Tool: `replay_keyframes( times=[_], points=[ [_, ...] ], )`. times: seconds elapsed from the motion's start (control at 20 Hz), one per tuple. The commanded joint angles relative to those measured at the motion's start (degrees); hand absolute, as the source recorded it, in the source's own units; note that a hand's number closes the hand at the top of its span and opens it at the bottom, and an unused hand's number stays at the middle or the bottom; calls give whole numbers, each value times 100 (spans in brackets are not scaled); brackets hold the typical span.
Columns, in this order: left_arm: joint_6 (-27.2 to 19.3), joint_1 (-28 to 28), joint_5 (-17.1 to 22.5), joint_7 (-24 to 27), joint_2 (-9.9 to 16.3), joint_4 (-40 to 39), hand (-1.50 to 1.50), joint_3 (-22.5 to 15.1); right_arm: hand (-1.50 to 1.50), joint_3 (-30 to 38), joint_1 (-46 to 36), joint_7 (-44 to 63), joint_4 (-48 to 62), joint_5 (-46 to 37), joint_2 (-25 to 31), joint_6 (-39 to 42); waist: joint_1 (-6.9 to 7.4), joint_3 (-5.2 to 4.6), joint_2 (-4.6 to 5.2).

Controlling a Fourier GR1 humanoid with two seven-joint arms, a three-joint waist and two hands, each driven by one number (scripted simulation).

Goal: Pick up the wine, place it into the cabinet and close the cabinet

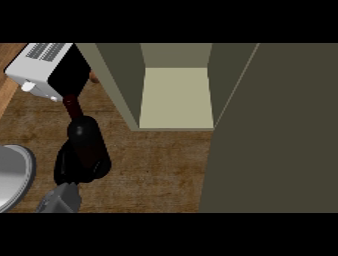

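Left hand [83, 152] curled round wine [73, 106], neck pointing away, cabinet [173, 97] open

Light is dim and even, with no glare. The cabinet [176, 97] floor is a bright patch, its inner walls shaded darker. The robot hand [83, 160] reads nearly solid black against the brown tabletop [157, 170], casting no distinct shadow.

dark red wine [74, 107], olive cabinet [275, 125]

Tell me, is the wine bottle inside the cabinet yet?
No, the wine bottle is left of the open cabinet, held in the left hand.
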State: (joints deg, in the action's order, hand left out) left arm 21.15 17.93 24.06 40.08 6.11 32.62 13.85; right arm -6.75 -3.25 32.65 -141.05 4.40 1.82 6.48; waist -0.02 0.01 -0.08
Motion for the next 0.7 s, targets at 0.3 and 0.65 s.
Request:
replay_keyframes(
  times=[0.3, 0.65],
  points=[
    [-391, -882, -267, -463, -555, 1963, 150, -810, -150, -29, -129, 162, -273, 168, -38, -96, 28, 2, -10],
    [-1651, -1642, 405, -1334, -607, 3786, 150, -2499, -150, 108, -371, 557, -360, 235, -5, -214, 29, 2, -19]
  ],
)
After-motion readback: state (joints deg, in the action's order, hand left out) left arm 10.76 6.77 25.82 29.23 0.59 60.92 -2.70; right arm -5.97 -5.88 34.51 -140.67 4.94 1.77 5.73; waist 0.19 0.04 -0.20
